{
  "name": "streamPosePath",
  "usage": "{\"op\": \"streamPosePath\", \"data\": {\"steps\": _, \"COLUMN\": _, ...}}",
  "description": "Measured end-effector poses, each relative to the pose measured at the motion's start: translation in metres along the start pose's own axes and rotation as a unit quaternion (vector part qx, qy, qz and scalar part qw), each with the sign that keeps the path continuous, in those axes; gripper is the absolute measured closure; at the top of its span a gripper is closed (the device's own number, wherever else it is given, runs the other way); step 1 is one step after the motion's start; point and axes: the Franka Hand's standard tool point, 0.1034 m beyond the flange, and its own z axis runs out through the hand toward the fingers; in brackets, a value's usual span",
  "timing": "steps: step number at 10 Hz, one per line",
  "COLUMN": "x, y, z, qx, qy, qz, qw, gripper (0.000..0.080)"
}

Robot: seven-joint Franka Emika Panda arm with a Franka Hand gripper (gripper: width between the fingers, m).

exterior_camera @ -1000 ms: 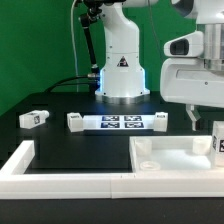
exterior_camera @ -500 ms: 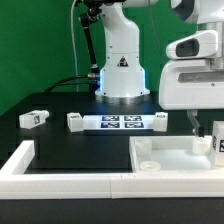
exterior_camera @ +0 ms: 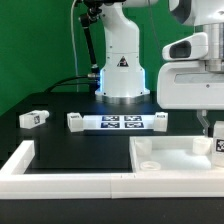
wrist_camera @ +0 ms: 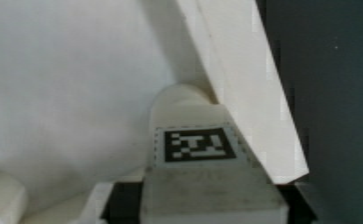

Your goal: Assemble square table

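The white square tabletop [exterior_camera: 175, 155] lies flat at the exterior view's right, with a recessed pocket at its near corner. My gripper [exterior_camera: 214, 132] has come down at its near right corner, where a white leg block [exterior_camera: 219, 146] with a tag stands. In the wrist view the tagged leg block [wrist_camera: 199, 140] fills the space between my dark fingers [wrist_camera: 128, 205], which press on both its sides, so the gripper [wrist_camera: 199, 205] is shut on it. The tabletop [wrist_camera: 71, 90] lies beyond the block. Another leg block [exterior_camera: 33, 118] lies far off at the exterior view's left.
The marker board [exterior_camera: 117, 123] lies mid-table with a white leg block at each end [exterior_camera: 75, 121] [exterior_camera: 158, 119]. A low white border wall [exterior_camera: 70, 182] runs along the front and up the left. The arm's base [exterior_camera: 122, 65] stands behind the board.
The gripper has stayed in about the same place, over the leg block at the tabletop's edge. Its jaws have closed in from wide open onto the block.
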Motion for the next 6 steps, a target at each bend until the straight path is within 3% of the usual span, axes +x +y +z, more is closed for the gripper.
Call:
{"op": "streamPosePath", "data": {"steps": 2, "x": -0.0005, "y": 0.0012, "z": 0.0008, "qx": 0.004, "qy": -0.001, "qz": 0.134, "qw": 0.991, "gripper": 0.0505}}
{"op": "streamPosePath", "data": {"steps": 3, "x": -0.0039, "y": -0.0007, "z": 0.0010, "qx": -0.001, "qy": -0.003, "qz": 0.217, "qw": 0.976, "gripper": 0.0505}}
{"op": "streamPosePath", "data": {"steps": 4, "x": -0.0062, "y": -0.0035, "z": 0.0014, "qx": 0.005, "qy": -0.009, "qz": 0.299, "qw": 0.954, "gripper": 0.0505}}
{"op": "streamPosePath", "data": {"steps": 6, "x": -0.0047, "y": -0.0079, "z": 0.0032, "qx": 0.040, "qy": -0.039, "qz": 0.484, "qw": 0.873, "gripper": 0.0505}}
